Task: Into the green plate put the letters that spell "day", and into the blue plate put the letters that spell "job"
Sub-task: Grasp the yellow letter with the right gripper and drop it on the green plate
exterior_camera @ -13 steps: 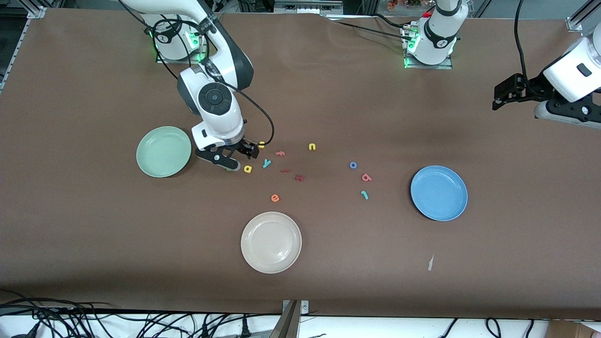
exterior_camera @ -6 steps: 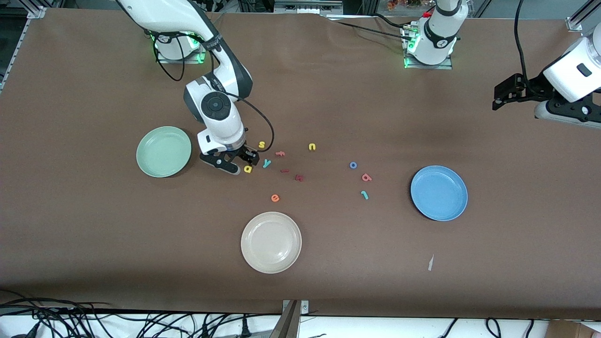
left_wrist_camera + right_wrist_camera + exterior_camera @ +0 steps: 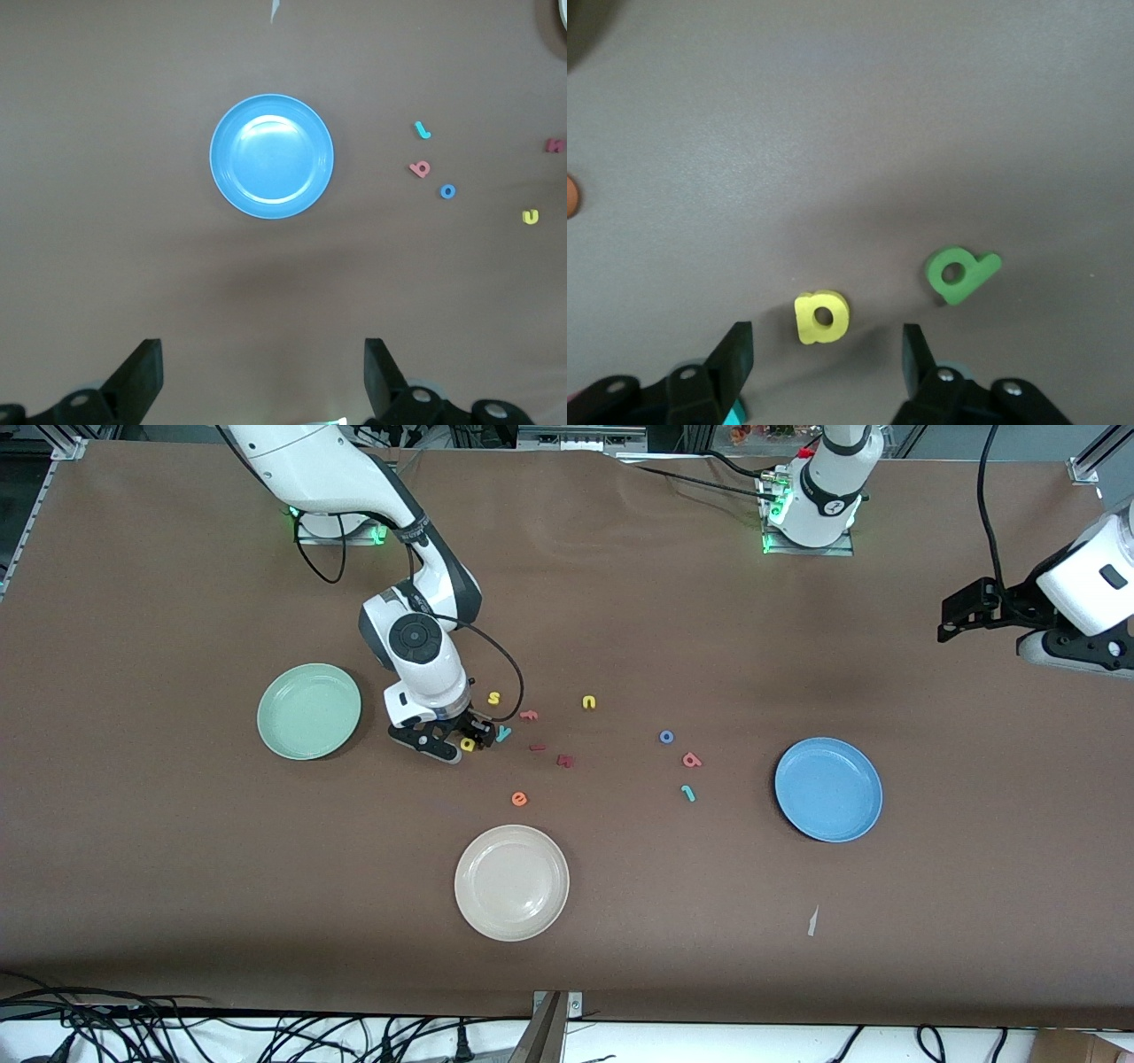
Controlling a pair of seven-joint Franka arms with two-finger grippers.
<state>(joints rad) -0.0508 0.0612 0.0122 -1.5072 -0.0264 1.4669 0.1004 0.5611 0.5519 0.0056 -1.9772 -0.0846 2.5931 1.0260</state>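
My right gripper [image 3: 826, 356] is low over the table, open, its fingers either side of the yellow "a" [image 3: 822, 317] without touching it. The dark green "d" [image 3: 961, 274] lies just outside one finger. In the front view the gripper [image 3: 454, 741] covers the "d"; the "a" [image 3: 467, 744] and light blue "y" [image 3: 503, 732] show beside it. The green plate [image 3: 309, 711] lies toward the right arm's end. Blue "o" [image 3: 666, 736], salmon "b" [image 3: 692, 760] and teal "j" [image 3: 687, 793] lie near the blue plate [image 3: 828, 788]. My left gripper [image 3: 261, 381] waits open in the air.
A cream-white plate [image 3: 511, 882] sits nearer the front camera. Yellow "s" [image 3: 493, 698], pink "f" [image 3: 529, 714], yellow "u" [image 3: 588, 702], orange "e" [image 3: 519, 799] and two dark red pieces [image 3: 565, 760] are scattered mid-table. A paper scrap [image 3: 812, 921] lies near the front edge.
My right gripper has come down over the yellow "a", its fingers narrowing. The left arm has shifted slightly.
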